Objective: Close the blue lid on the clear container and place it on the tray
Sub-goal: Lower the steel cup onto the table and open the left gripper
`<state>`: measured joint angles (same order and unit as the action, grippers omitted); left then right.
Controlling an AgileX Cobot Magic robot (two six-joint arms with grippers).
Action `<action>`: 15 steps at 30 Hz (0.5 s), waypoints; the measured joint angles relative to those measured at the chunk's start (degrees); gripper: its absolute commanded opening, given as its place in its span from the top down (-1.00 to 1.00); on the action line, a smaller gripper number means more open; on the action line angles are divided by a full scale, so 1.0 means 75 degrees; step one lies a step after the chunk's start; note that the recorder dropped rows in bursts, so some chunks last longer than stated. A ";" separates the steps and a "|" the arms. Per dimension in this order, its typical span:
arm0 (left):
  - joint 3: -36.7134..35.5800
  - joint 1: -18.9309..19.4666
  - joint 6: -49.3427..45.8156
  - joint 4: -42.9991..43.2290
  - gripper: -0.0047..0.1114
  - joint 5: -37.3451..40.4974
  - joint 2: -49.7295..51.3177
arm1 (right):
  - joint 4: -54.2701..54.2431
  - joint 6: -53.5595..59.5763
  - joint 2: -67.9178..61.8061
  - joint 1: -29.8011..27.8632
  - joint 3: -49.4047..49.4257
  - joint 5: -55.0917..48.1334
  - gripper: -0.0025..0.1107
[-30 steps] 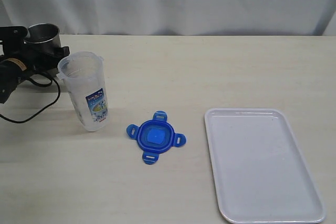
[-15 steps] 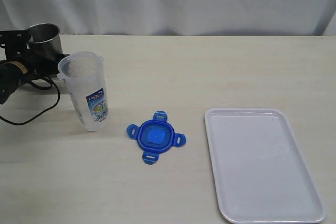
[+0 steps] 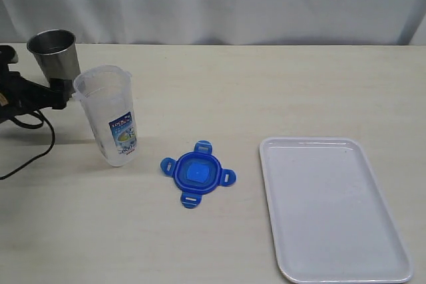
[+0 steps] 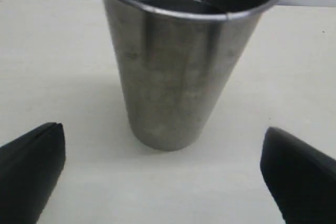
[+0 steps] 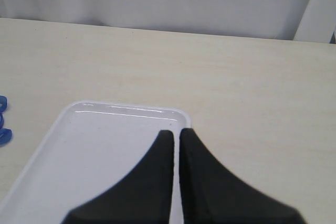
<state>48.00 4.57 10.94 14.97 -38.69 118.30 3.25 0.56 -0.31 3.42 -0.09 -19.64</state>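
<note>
Nearest, the tray (image 3: 267,184) lies flat on the table, with the right gripper (image 5: 176,142) pinched shut above it. Next comes the lid (image 3: 197,174), flaps splayed, well apart from the container (image 3: 113,121), which stands upright and open-topped. Beyond, the left gripper (image 4: 163,161) gapes wide and empty, facing the metal cup (image 3: 53,51). Better, I reckon, to square up on the container's wall and steady it.

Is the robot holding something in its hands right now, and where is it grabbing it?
Nothing is held. The left gripper is open, facing the metal cup without touching it. The right gripper is shut and empty above the tray.
</note>
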 measured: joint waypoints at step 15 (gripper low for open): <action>-0.1459 0.0182 0.0805 0.0256 -0.89 0.2471 -0.3795 | 0.0000 0.0000 0.0000 0.0000 0.0000 0.0000 0.88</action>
<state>37.05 5.93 16.98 16.89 -20.15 89.84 3.25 0.56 -0.31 3.42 -0.09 -19.64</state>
